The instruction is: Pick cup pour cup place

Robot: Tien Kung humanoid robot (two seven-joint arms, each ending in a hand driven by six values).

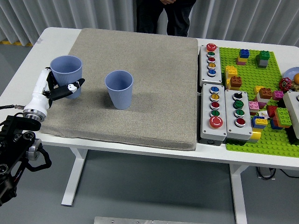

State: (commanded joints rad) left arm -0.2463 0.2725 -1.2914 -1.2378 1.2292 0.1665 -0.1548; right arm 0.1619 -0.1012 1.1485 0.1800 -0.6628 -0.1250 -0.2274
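At the left of the frame, the left robot hand [60, 89] is gripping a blue cup [67, 75], its black fingers [71, 87] wrapping around the lower half of the wall. The cup is standing upright over the left part of the grey mat [154, 84] on the white table [28, 60]; whether its base is touching the mat cannot be told. A second blue cup [119, 89] is standing upright near it toward the centre, well apart from the hand. Both look like thin ribbed plastic: light, somewhat flexible, probably easy to squash or let slip. A moderate squeeze at mid-wall, below the stiffer rim, seems the safest hold for tilting over the other cup. The right robot hand is not showing.
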